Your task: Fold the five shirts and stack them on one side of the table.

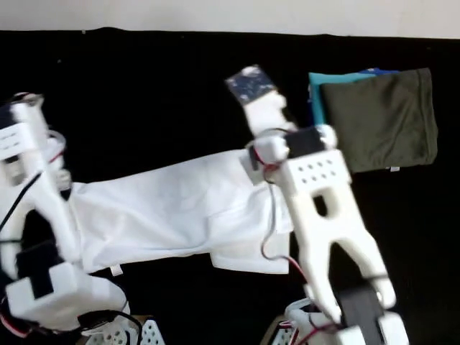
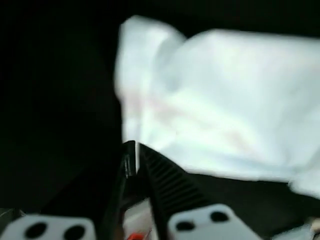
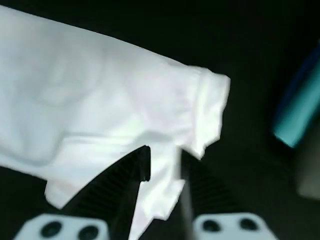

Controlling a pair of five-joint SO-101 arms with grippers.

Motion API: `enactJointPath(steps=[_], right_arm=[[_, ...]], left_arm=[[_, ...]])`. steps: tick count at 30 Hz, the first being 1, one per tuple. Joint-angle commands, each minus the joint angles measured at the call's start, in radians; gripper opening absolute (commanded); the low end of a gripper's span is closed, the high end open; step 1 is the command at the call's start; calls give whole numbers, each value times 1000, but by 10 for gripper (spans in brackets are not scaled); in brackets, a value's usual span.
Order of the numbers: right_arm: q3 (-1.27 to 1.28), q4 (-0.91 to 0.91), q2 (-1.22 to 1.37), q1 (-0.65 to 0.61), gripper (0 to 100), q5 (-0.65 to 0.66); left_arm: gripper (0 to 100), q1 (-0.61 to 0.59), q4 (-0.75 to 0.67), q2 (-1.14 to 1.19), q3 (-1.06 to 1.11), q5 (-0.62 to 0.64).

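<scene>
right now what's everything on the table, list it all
white shirt: 1, white, spread across the middle of the table between the two arms
folded shirt: 1, dark olive, on top of the stack at the far right
teal layers: teal with a blue sliver at the far edge, under the folded shirt; count cannot be told
table cover: 1, black, under everything
left gripper: 1, black fingers, nearly shut above the white shirt at its left corner
right gripper: 1, black fingers, nearly shut over the white shirt's right end near the sleeve
left arm: 1, white, at the near left
right arm: 1, white, at the near right
</scene>
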Motion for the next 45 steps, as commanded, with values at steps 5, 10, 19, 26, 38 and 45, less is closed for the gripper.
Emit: enactJointPath(steps=[5,10,19,26,38,45], right_arm=[[-102,-156,315,-67,43,-8],[-168,-275,519,-1,43,-5],[-470,-302,777,127,43,-5],[-688,-39,780,104,43,-6],[-1178,421,780,104,43,-8],[-1330,484,779,125,43,-8]], left_arm=[[9,68,-253,197,-4,132],[9,-33,-336,338,-10,127],[9,-110,-353,536,-294,201],[9,-87,-121,584,-498,227],[9,-90,81,400,-564,226],[9,-87,-5,76,-189,175]])
